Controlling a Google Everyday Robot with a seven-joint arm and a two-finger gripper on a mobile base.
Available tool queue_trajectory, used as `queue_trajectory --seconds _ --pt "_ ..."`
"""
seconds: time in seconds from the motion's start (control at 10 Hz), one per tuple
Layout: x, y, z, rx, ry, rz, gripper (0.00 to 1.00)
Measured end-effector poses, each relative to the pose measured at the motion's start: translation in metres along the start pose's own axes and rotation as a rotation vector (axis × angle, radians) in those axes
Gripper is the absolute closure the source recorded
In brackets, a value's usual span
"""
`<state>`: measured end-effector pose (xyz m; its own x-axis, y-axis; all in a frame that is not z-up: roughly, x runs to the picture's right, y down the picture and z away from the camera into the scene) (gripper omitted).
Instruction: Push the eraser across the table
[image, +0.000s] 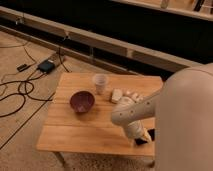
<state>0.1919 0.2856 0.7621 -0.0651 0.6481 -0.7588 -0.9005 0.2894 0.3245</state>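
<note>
- My jaws sit low over the light wooden plank bench (75, 135), on its near edge well apart from the round purple bowl (81, 101). I cannot tell whether they are wide or narrow.
- The small flat black rectangular eraser (151, 134) lies just beside them, on the side away from the bowl. Its long axis is hidden.

Wooden table (70, 135): purple bowl (82, 101), cup (100, 83), cream block (117, 95), eraser (150, 134); hand (138, 136) at eraser

Smooth, rounded cream-white arm (134, 110); end effector (141, 139) low over the table (75, 131).
</note>
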Motion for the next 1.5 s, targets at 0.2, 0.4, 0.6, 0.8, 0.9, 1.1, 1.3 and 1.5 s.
queue_trajectory --seconds 0.2,0.4,0.6,0.8,0.9,1.1,1.3,1.5 --pt "-0.011 -0.011 0.004 0.021 -0.002 0.023 0.35" --pt "-0.021 -0.022 0.007 0.040 -0.005 0.039 0.35" --pt "-0.031 -0.033 0.011 0.059 -0.007 0.054 0.35" --pt "-0.040 -0.045 0.019 0.080 0.000 0.069 0.35" --pt "-0.044 -0.052 0.024 0.092 0.006 0.075 0.35" --pt "-0.049 -0.067 0.034 0.119 0.022 0.096 0.35" --pt "-0.054 -0.080 0.041 0.135 0.033 0.116 0.35" --pt "-0.057 -0.094 0.050 0.152 0.050 0.139 0.35"
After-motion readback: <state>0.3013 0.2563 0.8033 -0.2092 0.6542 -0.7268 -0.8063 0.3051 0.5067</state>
